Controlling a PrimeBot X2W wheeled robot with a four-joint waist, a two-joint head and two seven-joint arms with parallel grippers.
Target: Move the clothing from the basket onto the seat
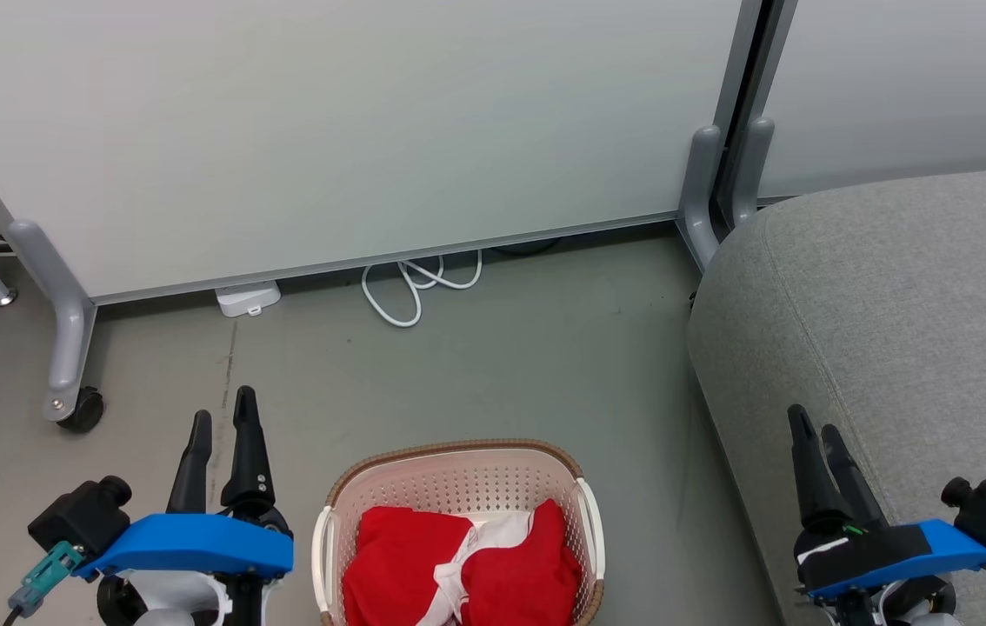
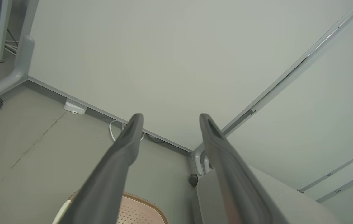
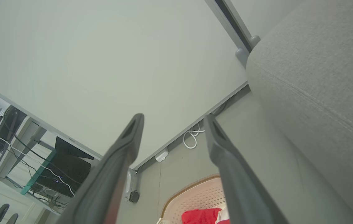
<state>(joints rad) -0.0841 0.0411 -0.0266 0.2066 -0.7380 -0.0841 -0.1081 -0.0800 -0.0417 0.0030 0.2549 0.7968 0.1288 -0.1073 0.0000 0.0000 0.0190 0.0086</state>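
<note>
A grey floor (image 1: 502, 365) met a pale partition (image 1: 328, 130). The clothing (image 1: 458, 565) lay heaped in the basket (image 1: 458, 474), with the seat (image 1: 893, 304) to the basket's right. The left gripper (image 1: 222, 407), just left of the basket, stood nearer to it than the right gripper (image 1: 812, 422). Both had jaws apart and empty.

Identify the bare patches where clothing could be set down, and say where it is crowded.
The large grey upholstered seat lies bare from its rounded edge beyond the right gripper. The grey floor is bare between the cream perforated basket, the looped white cable and the seat. Crowded: the basket, where red-and-white clothing is heaped.
</note>
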